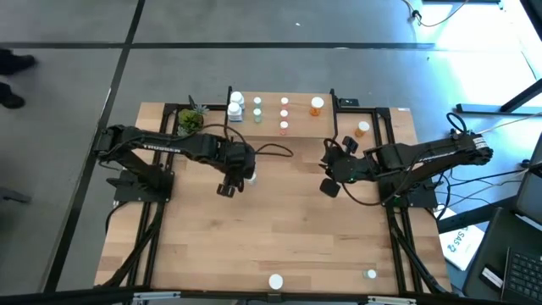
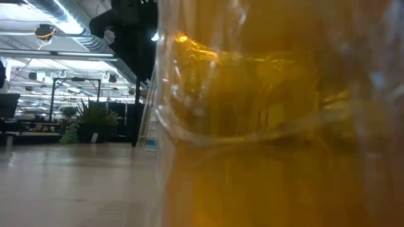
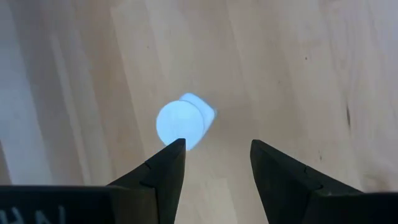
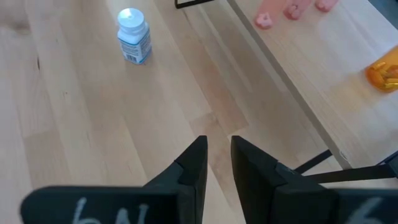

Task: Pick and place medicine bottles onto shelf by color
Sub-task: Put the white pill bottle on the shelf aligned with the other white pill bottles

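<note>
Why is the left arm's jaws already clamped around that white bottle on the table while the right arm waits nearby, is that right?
Not quite. The left gripper hovers above the white bottle with its jaws open, nothing between them; the left wrist view shows the bottle standing free on the table ahead of the fingertips. The right gripper does wait nearby, empty.

The surface (image 3: 298, 74) is pale wood with thin darker grain lines. Just ahead of the black jaws of the left gripper (image 3: 214, 163) stands a white bottle (image 3: 184, 121) with a white cap. Beyond the black jaws of the right gripper (image 4: 217, 163), the shelf (image 4: 323, 93) is light wood and carries pink bottles (image 4: 290, 10) and an orange bottle (image 4: 384, 73). A white bottle with bluish label (image 4: 133, 35) stands aside.
</note>
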Robot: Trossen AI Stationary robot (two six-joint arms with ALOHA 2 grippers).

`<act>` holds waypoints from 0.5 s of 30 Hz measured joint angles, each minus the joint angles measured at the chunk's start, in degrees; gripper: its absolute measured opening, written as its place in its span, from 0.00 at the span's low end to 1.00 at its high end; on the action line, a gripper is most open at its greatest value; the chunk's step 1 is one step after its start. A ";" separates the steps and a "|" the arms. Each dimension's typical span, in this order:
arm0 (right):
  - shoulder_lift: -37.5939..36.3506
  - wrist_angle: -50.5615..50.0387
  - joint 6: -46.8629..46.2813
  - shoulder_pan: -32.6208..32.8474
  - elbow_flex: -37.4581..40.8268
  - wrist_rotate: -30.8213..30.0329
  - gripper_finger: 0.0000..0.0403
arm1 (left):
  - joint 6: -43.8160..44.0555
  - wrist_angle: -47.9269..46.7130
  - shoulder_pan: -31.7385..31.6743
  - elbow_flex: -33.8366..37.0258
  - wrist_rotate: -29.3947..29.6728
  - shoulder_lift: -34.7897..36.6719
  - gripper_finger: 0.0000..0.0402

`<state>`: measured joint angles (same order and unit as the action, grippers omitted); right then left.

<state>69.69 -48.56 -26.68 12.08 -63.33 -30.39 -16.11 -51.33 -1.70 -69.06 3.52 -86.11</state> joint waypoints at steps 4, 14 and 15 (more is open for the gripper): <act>0.00 0.02 0.02 0.00 0.00 0.00 0.18 | -1.01 0.49 -0.60 -0.01 0.14 0.00 0.43; 0.00 0.09 0.05 0.00 0.00 0.07 0.18 | -0.67 3.01 -0.65 -0.02 0.18 0.00 0.43; 0.00 0.09 0.05 0.00 0.00 0.04 0.18 | -0.70 3.17 -0.65 -0.02 0.18 0.00 0.43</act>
<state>69.69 -48.47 -26.63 12.08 -63.33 -30.35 -16.81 -48.16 -2.35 -69.08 3.70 -86.11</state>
